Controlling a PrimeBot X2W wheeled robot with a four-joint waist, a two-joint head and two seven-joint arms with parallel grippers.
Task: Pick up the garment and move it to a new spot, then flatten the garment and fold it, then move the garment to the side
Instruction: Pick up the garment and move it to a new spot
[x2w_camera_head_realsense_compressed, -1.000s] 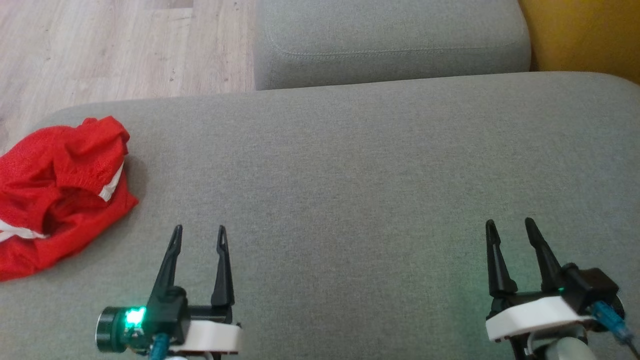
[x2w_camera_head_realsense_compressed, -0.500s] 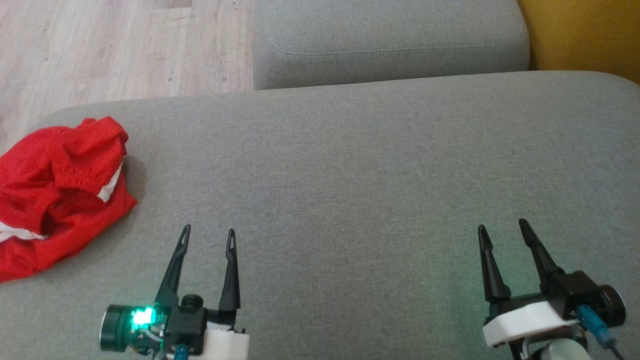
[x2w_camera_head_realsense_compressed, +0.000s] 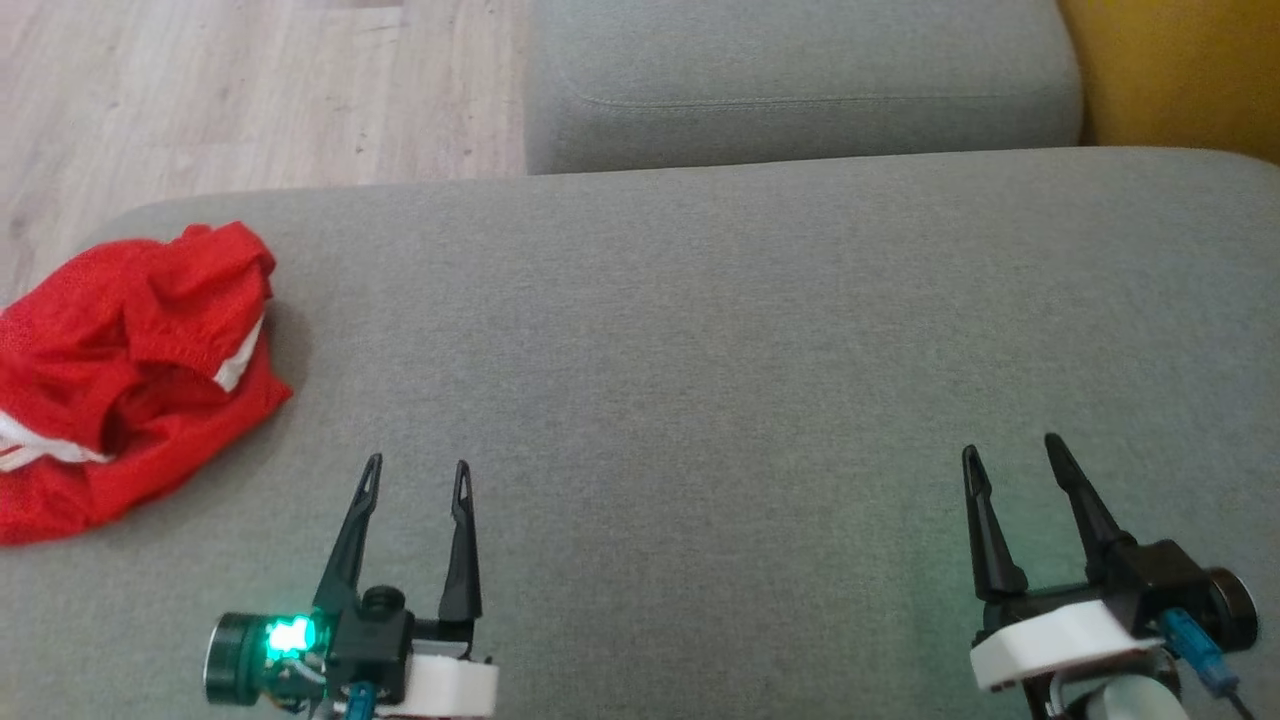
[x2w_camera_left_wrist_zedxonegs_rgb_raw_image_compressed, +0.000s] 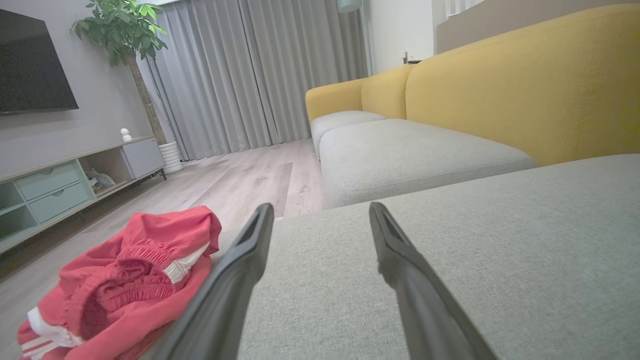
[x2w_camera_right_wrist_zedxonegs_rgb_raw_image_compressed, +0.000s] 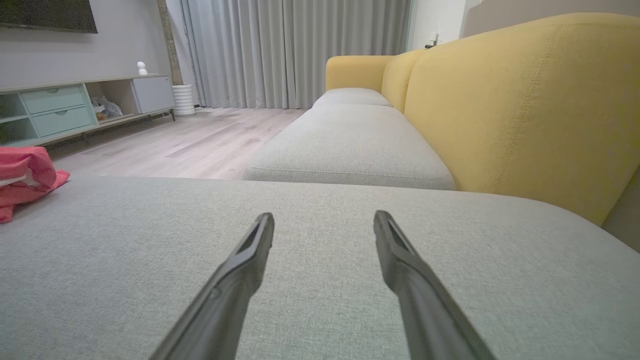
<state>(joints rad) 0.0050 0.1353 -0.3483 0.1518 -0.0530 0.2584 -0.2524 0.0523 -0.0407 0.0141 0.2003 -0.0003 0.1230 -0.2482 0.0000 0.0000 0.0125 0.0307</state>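
Head view: crumpled red garment (x2w_camera_head_realsense_compressed: 130, 375) sits ahead-left of the left gripper (x2w_camera_head_realsense_compressed: 415, 478) (it and the right gripper (x2w_camera_head_realsense_compressed: 1010, 450) both spread, empty), left wrist view has it close on the left, right wrist view way off left, so left arm's nearer.

The head view looks steeply down on the grey seat cushion (x2w_camera_head_realsense_compressed: 700, 330), with wood floor (x2w_camera_head_realsense_compressed: 200, 90) at its top left. Both wrist views sit low and close over that cushion, facing along it toward the yellow backrest (x2w_camera_left_wrist_zedxonegs_rgb_raw_image_compressed: 525, 85) and grey curtains (x2w_camera_left_wrist_zedxonegs_rgb_raw_image_compressed: 260, 75). All three share the red shorts (x2w_camera_head_realsense_compressed: 130, 370) at the cushion's left end.
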